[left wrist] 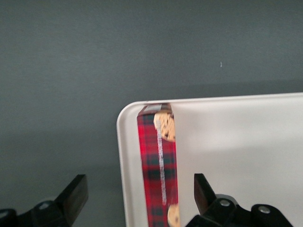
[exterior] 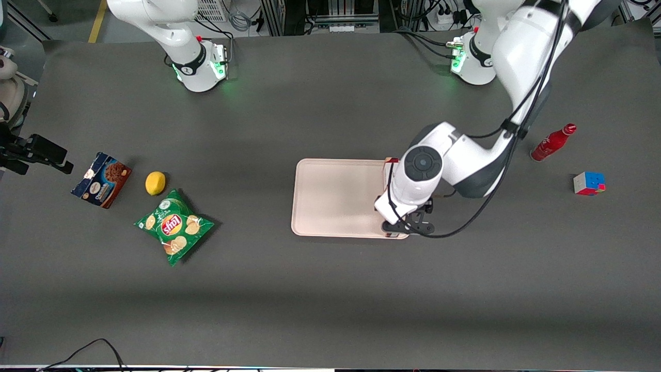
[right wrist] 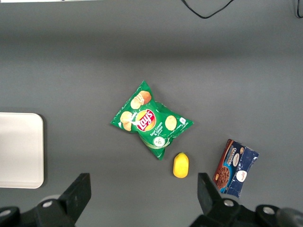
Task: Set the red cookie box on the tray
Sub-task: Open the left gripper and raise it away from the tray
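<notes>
The red cookie box (left wrist: 158, 161), a long narrow plaid carton, lies flat in the pale pink tray (left wrist: 236, 142) along one short rim, with one end near a rounded corner. My left gripper (left wrist: 138, 182) hangs open over it, one black finger (left wrist: 75, 194) outside the rim and the other above the tray floor, neither touching the carton. In the front view the gripper (exterior: 404, 227) and wrist cover the edge of the tray (exterior: 335, 196) toward the working arm's end. Only a red sliver of the box (exterior: 391, 161) shows there.
A red bottle (exterior: 552, 143) and a colour cube (exterior: 588, 183) lie toward the working arm's end. A green chips bag (exterior: 174, 226), a lemon (exterior: 155, 183) and a dark-blue cookie box (exterior: 101, 179) lie toward the parked arm's end.
</notes>
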Available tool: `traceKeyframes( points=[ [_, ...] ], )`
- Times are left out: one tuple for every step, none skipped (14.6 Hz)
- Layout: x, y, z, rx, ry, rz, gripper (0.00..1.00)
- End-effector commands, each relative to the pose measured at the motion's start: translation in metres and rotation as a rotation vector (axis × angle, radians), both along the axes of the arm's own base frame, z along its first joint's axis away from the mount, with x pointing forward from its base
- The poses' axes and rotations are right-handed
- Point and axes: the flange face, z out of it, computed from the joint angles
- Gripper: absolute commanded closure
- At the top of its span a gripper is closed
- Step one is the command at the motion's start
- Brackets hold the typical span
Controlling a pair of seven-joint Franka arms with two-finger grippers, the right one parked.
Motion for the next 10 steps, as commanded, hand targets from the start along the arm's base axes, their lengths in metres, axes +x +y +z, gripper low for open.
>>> traceKeyframes(
  points=[
    [-0.030, 0.009, 0.116, 0.022, 0.004, -0.043, 0.00],
    [-0.030, 0.029, 0.137, 0.018, 0.026, -0.061, 0.00],
    [-0.027, 0.053, 0.157, 0.019, 0.045, -0.086, 0.00],
    [-0.026, 0.077, 0.178, 0.007, 0.051, -0.103, 0.00],
    [-0.025, 0.106, 0.202, 0.001, 0.047, -0.095, 0.00],
    [-0.026, 0.130, 0.218, 0.011, 0.048, -0.085, 0.00],
    [-0.029, 0.152, 0.234, 0.026, 0.048, -0.061, 0.00],
    [-0.030, 0.174, 0.245, 0.039, 0.050, -0.025, 0.00],
    [-0.030, 0.199, 0.253, 0.048, 0.055, -0.003, 0.00],
    [-0.027, 0.227, 0.259, 0.049, 0.057, -0.028, 0.00]
  ],
)
